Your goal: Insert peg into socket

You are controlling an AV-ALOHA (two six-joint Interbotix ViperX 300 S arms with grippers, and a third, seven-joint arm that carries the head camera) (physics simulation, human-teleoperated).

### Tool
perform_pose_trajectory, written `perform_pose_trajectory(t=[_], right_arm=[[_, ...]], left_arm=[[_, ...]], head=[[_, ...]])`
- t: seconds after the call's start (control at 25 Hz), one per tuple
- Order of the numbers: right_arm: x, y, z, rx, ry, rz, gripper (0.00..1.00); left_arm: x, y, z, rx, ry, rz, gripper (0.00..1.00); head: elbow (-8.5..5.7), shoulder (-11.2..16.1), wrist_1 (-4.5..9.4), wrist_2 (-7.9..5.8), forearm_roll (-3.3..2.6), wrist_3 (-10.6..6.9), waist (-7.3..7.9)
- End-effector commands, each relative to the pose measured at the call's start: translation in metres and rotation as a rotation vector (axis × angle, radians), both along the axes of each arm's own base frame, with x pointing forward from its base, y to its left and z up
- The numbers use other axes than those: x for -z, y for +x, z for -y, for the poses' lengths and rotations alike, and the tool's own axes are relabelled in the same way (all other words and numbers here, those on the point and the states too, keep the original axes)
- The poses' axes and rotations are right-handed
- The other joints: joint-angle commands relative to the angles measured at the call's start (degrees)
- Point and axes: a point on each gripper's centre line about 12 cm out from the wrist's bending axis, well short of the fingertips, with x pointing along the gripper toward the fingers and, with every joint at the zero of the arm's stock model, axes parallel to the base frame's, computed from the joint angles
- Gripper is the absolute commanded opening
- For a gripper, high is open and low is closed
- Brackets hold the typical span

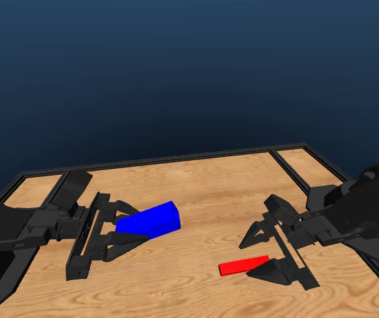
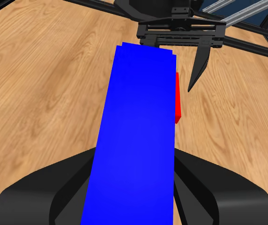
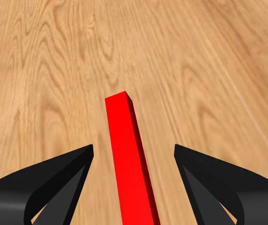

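Two claws, left claw (image 1: 113, 232) clamped on blue socket (image 1: 148, 220), right claw (image 1: 267, 246) spread wide around untouched red peg (image 1: 243, 265)

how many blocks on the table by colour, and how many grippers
Red: 1, the peg
Blue: 1, the socket
Black grippers: 2, the left gripper and the right gripper
Total: 4
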Motion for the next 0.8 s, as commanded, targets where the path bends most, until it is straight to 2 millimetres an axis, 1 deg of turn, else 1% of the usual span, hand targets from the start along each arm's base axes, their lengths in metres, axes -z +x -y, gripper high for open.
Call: perform_pose_trajectory(t=[0.04, 0.08, 0.12, 0.16, 0.2, 0.24, 0.32, 0.36, 0.4, 0.44, 0.48, 0.52, 0.56, 0.6, 0.64, 0.68, 0.72, 0.76, 0.8], right_arm=[[0.008, -0.006, -0.022, -0.017, 0.040, 0.012, 1.00], [0.015, -0.008, -0.024, -0.002, 0.055, 0.004, 1.00], [0.023, -0.011, -0.028, 0.001, 0.052, -0.009, 0.72], [0.031, -0.015, -0.025, 0.027, 0.043, -0.017, 0.00], [0.031, -0.013, -0.030, 0.020, 0.041, 0.008, 0.00], [0.031, -0.013, -0.031, 0.028, 0.032, 0.033, 0.00], [0.023, -0.014, -0.026, 0.048, -0.009, 0.079, 0.00], [0.012, -0.007, -0.024, 0.040, -0.039, 0.118, 0.00], [0.004, -0.005, -0.024, 0.042, -0.053, 0.136, 0.00], [0.001, -0.007, -0.025, 0.003, -0.087, 0.125, 0.00], [-0.014, 0.004, -0.022, 0.028, -0.097, 0.160, 0.00], [-0.027, 0.013, -0.025, 0.020, -0.102, 0.218, 0.00], [-0.037, 0.019, -0.021, 0.001, -0.140, 0.217, 0.00], [-0.043, 0.020, -0.018, -0.003, -0.155, 0.223, 0.00], [-0.059, 0.031, -0.017, -0.014, -0.165, 0.262, 0.00], [-0.071, 0.039, -0.013, -0.010, -0.186, 0.285, 0.00], [-0.073, 0.041, -0.010, -0.047, -0.220, 0.246, 0.00], [-0.076, 0.042, -0.008, -0.050, -0.236, 0.249, 0.00], [-0.094, 0.052, -0.006, -0.048, -0.251, 0.311, 0.00]], left_arm=[[-0.019, 0.014, 0.012, 0.030, -0.016, 0.092, 0.00], [-0.021, 0.014, 0.014, 0.032, -0.022, 0.103, 0.00], [-0.024, 0.015, 0.017, 0.035, -0.026, 0.117, 0.00], [-0.027, 0.016, 0.020, 0.041, -0.030, 0.132, 0.00], [-0.029, 0.017, 0.021, 0.042, -0.033, 0.136, 0.00], [-0.029, 0.017, 0.025, 0.049, -0.037, 0.132, 0.00], [-0.031, 0.019, 0.031, 0.062, -0.041, 0.127, 0.00], [-0.031, 0.020, 0.034, 0.064, -0.045, 0.116, 0.00], [-0.031, 0.020, 0.037, 0.070, -0.053, 0.111, 0.00], [-0.033, 0.022, 0.040, 0.073, -0.055, 0.110, 0.00], [-0.032, 0.022, 0.042, 0.077, -0.058, 0.096, 0.00], [-0.031, 0.022, 0.045, 0.080, -0.068, 0.085, 0.00], [-0.031, 0.022, 0.048, 0.082, -0.073, 0.079, 0.00], [-0.032, 0.023, 0.050, 0.083, -0.078, 0.075, 0.00], [-0.032, 0.022, 0.053, 0.087, -0.084, 0.075, 0.00], [-0.030, 0.021, 0.051, 0.074, -0.093, 0.061, 0.00], [-0.033, 0.022, 0.056, 0.090, -0.096, 0.072, 0.00], [-0.029, 0.020, 0.057, 0.093, -0.096, 0.058, 0.00], [-0.030, 0.019, 0.059, 0.095, -0.097, 0.053, 0.00]], head=[[1.11, -3.0, -0.05, -0.83, -0.56, -0.19, -2.26], [1.62, -3.6, 0.11, -1.11, -0.74, -0.04, -2.77], [2.13, -4.3, 0.38, -1.21, -0.87, 0.15, -3.20], [2.67, -5.0, 0.58, -1.31, -0.97, 0.43, -3.51], [3.01, -5.4, 0.69, -1.35, -1.01, 0.64, -3.66], [3.55, -6.1, 0.94, -1.37, -1.06, 1.02, -3.85], [4.53, -7.6, 1.17, -1.39, -1.16, 1.38, -4.16], [5.04, -8.3, 1.14, -1.39, -1.20, 1.37, -4.22], [5.48, -9.0, 1.11, -1.39, -1.20, 1.42, -4.20], [5.71, -9.3, 1.11, -1.38, -1.20, 1.45, -4.16], [6.08, -9.8, 1.03, -1.37, -1.17, 1.58, -4.03], [6.43, -10.2, 0.99, -1.21, -1.09, 1.63, -3.81], [6.67, -10.5, 0.92, -1.17, -1.01, 1.68, -3.54], [6.79, -10.7, 0.81, -1.19, -0.97, 1.73, -3.37], [6.93, -10.8, 0.66, -1.22, -0.88, 1.93, -3.00], [7.02, -10.9, 0.55, -1.16, -0.76, 2.06, -2.58], [7.04, -10.9, 0.50, -1.13, -0.64, 2.13, -2.14], [7.04, -10.8, 0.49, -1.13, -0.57, 2.14, -1.89], [6.98, -10.7, 0.46, -1.11, -0.46, 2.10, -1.43]])
